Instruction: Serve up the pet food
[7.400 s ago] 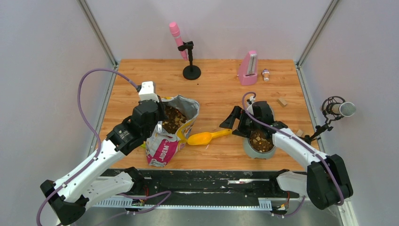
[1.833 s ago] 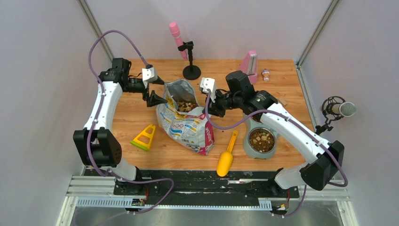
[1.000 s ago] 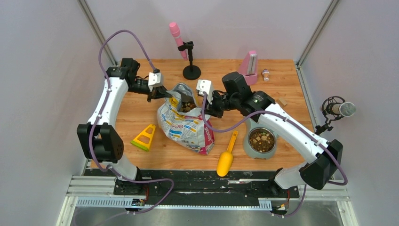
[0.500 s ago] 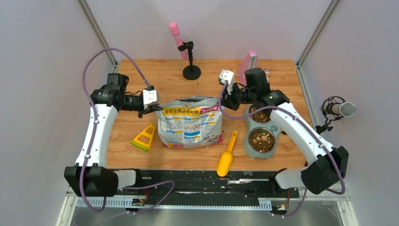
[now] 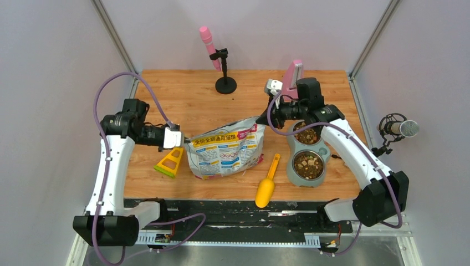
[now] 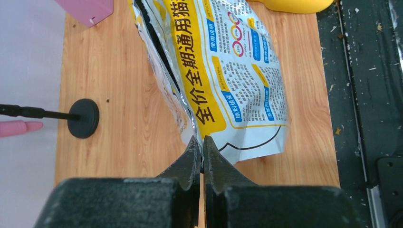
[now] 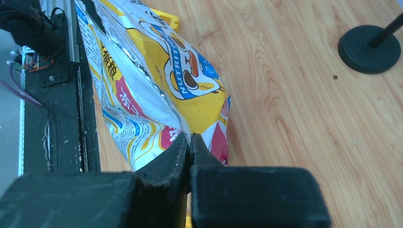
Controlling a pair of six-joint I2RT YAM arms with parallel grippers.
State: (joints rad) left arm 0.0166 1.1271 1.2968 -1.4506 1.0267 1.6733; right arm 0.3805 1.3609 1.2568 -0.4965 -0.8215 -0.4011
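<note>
The printed bag (image 5: 224,152) lies across the middle of the table, its top edge stretched flat between both grippers. My left gripper (image 5: 185,141) is shut on the bag's left top corner, as the left wrist view shows (image 6: 200,144). Shut on the right top corner is my right gripper (image 5: 260,121), whose fingertips pinch the foil edge (image 7: 190,138). Pet food (image 5: 308,164) fills the near cup of the grey double bowl (image 5: 290,166); more of the pellets (image 5: 304,135) lie in the far cup, partly under the right arm. The bag's mouth hides any kibble inside.
A yellow scoop (image 5: 267,185) lies near the front edge between bag and bowl. A yellow triangular piece (image 5: 170,162) sits left of the bag. At the back stand a pink microphone on a black stand (image 5: 225,84) and a pink metronome (image 5: 292,77). A grey microphone (image 5: 400,128) stands at the right.
The grippers have pulled apart with the bag's top corners, closing its open mouth into a flat taut edge. The left gripper came nearer; the bag's left corner now sits nearer.
</note>
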